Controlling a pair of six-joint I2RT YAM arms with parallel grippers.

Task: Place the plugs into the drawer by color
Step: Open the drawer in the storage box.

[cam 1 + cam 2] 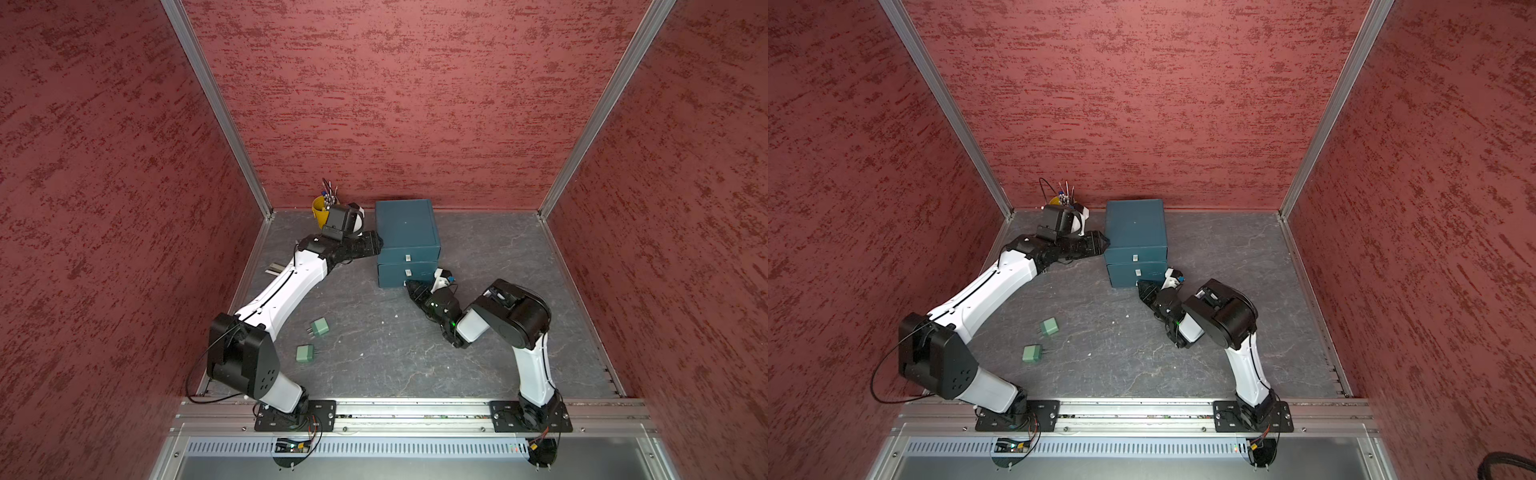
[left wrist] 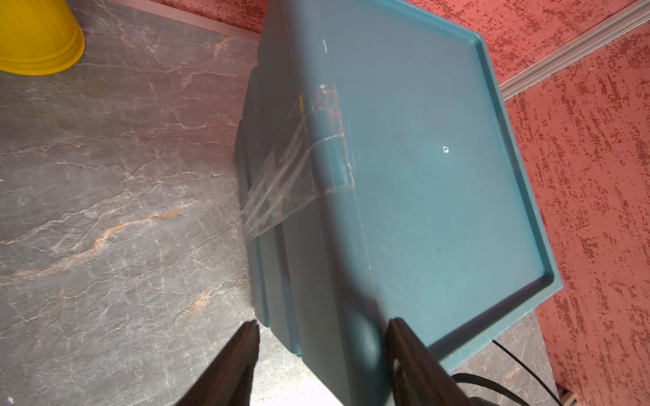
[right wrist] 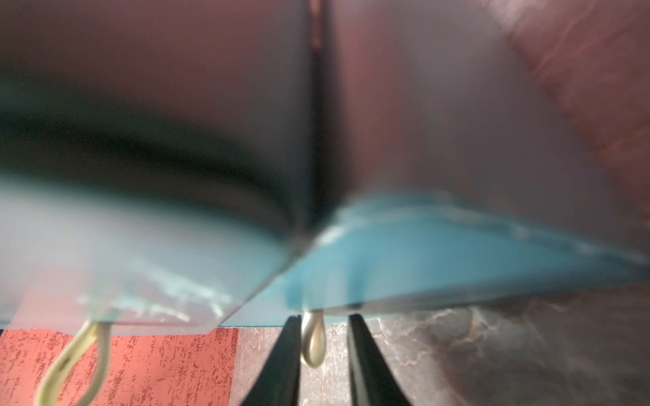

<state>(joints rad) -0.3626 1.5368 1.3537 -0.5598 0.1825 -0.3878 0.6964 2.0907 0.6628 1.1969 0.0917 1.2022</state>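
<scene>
Two green plugs lie on the tabletop, much nearer to me than the left hand. That hand straddles the top corner of the teal drawer chest, fingers spread; whether it pinches, I cannot tell. The right hand brackets a drawer's cord loop, unclenched. The step looks like drawer-opening; next, pinch the loop and pull straight.

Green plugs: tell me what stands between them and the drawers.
No object lies on the table between the green plugs and the drawer unit. But its drawer fronts look shut; the right gripper straddles a pull loop.
</scene>
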